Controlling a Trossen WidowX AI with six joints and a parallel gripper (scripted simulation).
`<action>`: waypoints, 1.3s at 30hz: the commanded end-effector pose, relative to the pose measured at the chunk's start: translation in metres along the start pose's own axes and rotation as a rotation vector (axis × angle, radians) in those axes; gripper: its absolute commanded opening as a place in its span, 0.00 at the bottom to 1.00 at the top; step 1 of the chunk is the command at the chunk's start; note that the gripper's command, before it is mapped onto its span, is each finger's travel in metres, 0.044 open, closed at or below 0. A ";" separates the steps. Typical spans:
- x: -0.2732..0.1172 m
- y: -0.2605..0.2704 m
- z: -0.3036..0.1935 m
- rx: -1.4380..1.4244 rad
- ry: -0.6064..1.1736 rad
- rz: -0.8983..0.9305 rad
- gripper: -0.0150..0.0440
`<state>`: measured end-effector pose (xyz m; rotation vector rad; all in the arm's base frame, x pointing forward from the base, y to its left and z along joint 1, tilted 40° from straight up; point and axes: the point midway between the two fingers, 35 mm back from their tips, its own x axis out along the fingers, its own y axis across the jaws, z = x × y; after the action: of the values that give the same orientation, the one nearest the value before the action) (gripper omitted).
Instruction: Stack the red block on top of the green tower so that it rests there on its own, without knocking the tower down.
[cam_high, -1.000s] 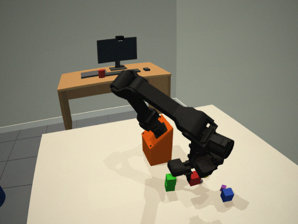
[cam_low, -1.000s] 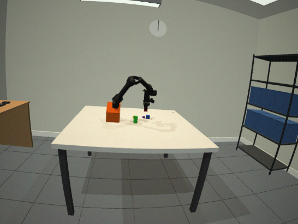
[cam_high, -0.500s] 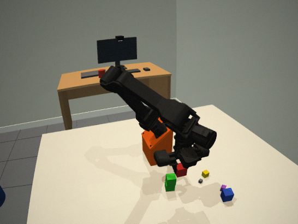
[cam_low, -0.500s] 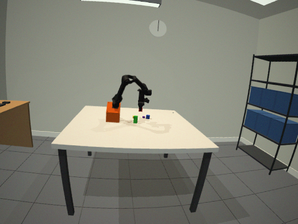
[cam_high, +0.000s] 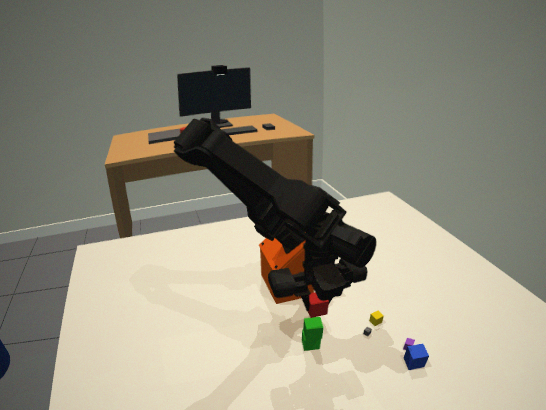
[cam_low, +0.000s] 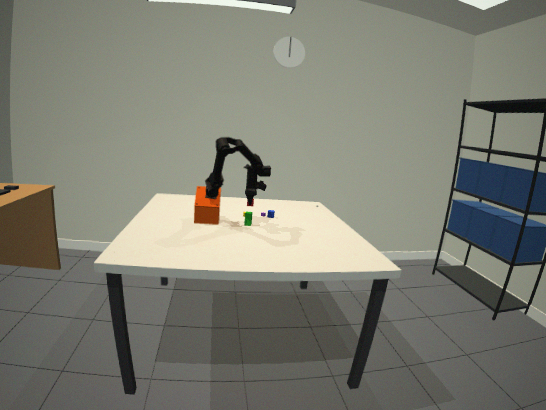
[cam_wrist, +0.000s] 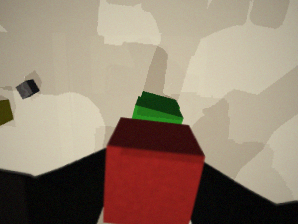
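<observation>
gripper (cam_high: 320, 295): matte black, pinching the red block (cam_high: 318, 304) between its jaws, pointing down over the table (cam_high: 150, 310)
red block: plain flat-faced cube, sharp edges, held in the air; in the top view it sits just above and slightly far-right of the green tower (cam_high: 312, 333); in the wrist view (cam_wrist: 154, 177) it fills the near centre with the tower top (cam_wrist: 158, 108) peeking out beyond its far edge
green tower: upright, square section, taller than wide, smooth faces, standing on the table
arm base: orange box (cam_high: 281, 260), blocky, just far of the tower
table: cream matte top, square, dark legs; soft arm shadows across it
yellow cube (cam_high: 376, 317): small, right of the tower, apart from it
grey cube (cam_high: 367, 331): tiny, dark, between the tower and the blue cube (cam_high: 416, 356)
blue cube: near right, purple cube (cam_high: 409, 342) touching or just beside its far-left corner
room: open table left and near of the tower; loose cubes all on its right; table edges well away from the stack
</observation>
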<state>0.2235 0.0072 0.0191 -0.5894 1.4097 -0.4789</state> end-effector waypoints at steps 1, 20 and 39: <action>0.010 -0.001 -0.004 -0.007 0.008 -0.003 0.25; 0.040 -0.003 -0.004 -0.007 0.008 -0.004 0.25; 0.041 -0.003 -0.004 -0.007 0.008 -0.004 0.25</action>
<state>0.2235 -0.0203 -0.0110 -0.5889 1.4197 -0.4799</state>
